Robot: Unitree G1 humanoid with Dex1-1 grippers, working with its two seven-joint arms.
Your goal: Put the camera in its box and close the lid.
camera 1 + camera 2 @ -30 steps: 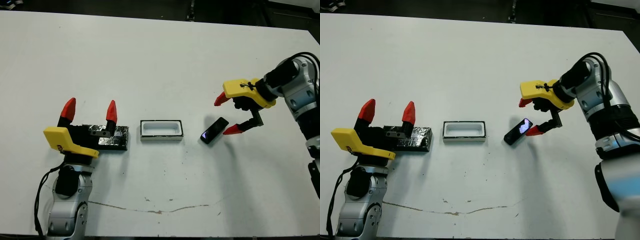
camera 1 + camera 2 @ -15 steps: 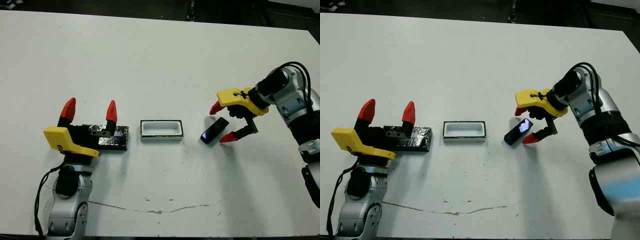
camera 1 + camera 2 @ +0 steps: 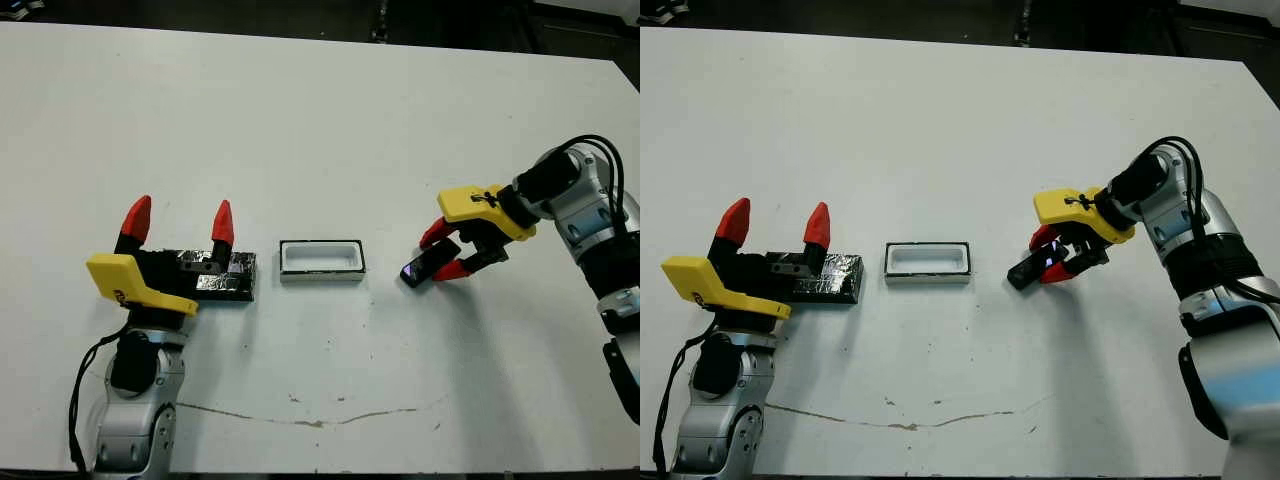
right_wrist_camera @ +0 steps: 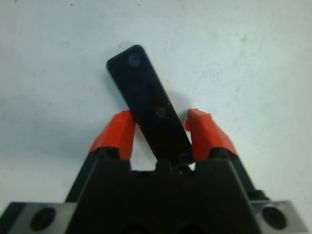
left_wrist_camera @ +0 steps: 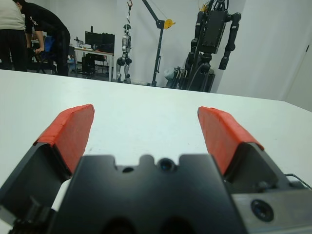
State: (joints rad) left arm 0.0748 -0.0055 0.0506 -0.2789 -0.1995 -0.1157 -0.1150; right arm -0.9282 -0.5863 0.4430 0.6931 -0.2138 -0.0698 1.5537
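Black and glossy, bar-shaped, with a purplish face: the camera [image 3: 424,265] lies flat on the white desk [image 3: 320,120], right of the small white-lined tray box [image 3: 321,259] and a little apart from it. Bracketed at its far end by the right gripper [image 3: 443,251], red-tipped fingers [image 4: 117,132] set either side of the bar, narrowly parted, not yet clearly pressing on it. Grasp step in hand, judged so: closing on the camera, nothing lifted yet. Next, probably a full squeeze, a lift, then a carry leftward and a turn to line the slanted bar up with the tray. Right arm reaching in from the right, wrist bent down toward the desk. Left gripper [image 3: 180,222] about level, fingers spread wide and empty, standing over the flat black foil-speckled lid [image 3: 215,274], left of the box.
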